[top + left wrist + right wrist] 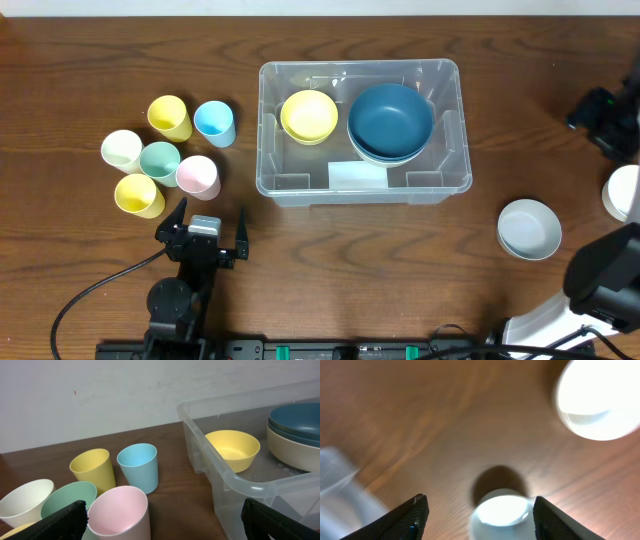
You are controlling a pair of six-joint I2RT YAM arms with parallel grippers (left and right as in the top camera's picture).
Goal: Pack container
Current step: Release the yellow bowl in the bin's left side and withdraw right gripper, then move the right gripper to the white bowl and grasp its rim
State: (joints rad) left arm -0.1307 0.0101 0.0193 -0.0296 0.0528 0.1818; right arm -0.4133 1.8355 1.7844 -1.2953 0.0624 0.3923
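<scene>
The clear container [452, 128] sits mid-table and holds a yellow bowl [309, 116] and stacked dark blue bowls [390, 120]. In the left wrist view its near corner [227, 477] shows on the right. My left gripper [212, 211] is open near the front edge, just short of a pink cup [198, 176], and nothing is between its fingers. In its own view the left gripper [162, 510] has the pink cup [119, 512] by the left finger. My right gripper [479, 501] is open above a white cup [502, 512], with gaps on both sides. The view is blurred.
Left of the container stand a yellow cup [170, 117], a light blue one [215, 123], a white one [122, 151], a green one [160, 160] and another yellow [138, 195]. A white bowl [529, 228] and a white cup [622, 192] lie at the right, beside the right arm [603, 118].
</scene>
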